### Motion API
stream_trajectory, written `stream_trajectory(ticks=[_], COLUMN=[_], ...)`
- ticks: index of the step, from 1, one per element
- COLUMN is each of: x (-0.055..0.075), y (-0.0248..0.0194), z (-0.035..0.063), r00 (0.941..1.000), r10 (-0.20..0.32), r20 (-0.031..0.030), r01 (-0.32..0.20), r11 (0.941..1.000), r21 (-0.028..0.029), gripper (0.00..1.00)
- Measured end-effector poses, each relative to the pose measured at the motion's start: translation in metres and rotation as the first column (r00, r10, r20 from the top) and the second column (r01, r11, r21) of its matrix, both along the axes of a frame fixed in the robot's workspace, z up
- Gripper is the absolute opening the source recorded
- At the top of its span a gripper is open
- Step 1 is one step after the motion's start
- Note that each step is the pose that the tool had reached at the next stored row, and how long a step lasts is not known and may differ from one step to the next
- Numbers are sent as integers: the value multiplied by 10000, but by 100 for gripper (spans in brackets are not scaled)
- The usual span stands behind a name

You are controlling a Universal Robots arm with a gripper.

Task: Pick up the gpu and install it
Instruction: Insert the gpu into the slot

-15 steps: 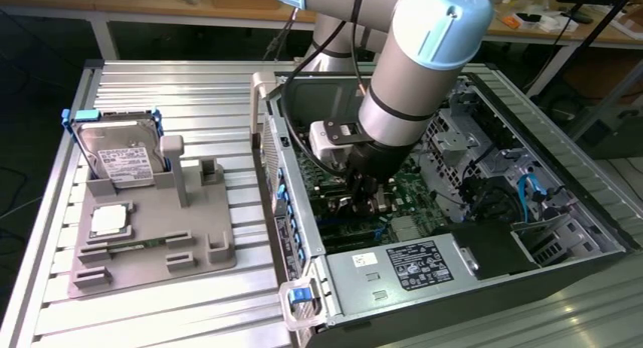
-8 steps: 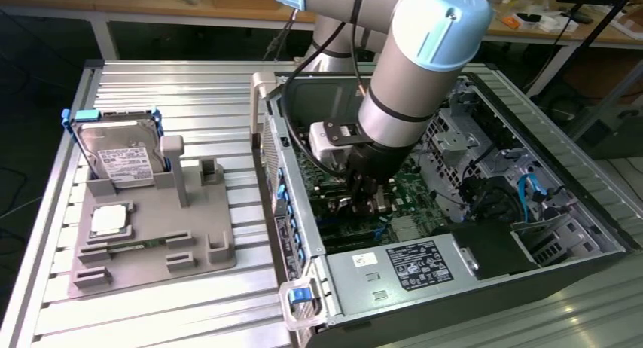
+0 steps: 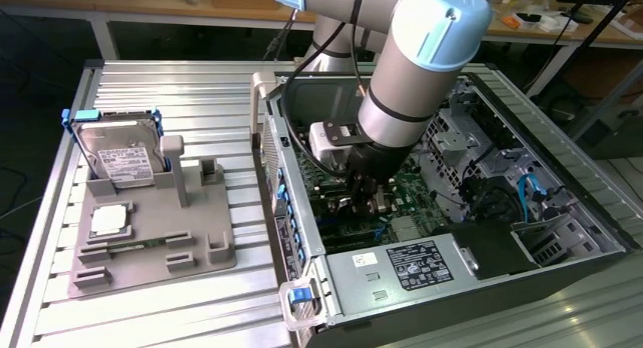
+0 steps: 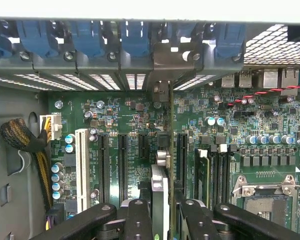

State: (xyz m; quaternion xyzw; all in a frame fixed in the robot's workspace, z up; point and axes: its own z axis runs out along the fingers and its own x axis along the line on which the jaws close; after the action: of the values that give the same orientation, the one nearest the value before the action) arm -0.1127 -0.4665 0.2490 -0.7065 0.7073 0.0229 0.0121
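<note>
The black pincer grips the thin dark gpu card (edge-on); the green board lies just beyond the pincer. Picked up, but it doesn't look pushed in yet.

Lab: slotted aluminium table, wooden workbenches.
</note>
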Motion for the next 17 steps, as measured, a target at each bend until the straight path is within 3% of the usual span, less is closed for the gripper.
stream_trajectory(ticks=[17], x=[0], y=[0], z=[-48], r00=[10000], r10=[0], r20=[0], r01=[0], r11=[10000], r21=[2], gripper=[27])
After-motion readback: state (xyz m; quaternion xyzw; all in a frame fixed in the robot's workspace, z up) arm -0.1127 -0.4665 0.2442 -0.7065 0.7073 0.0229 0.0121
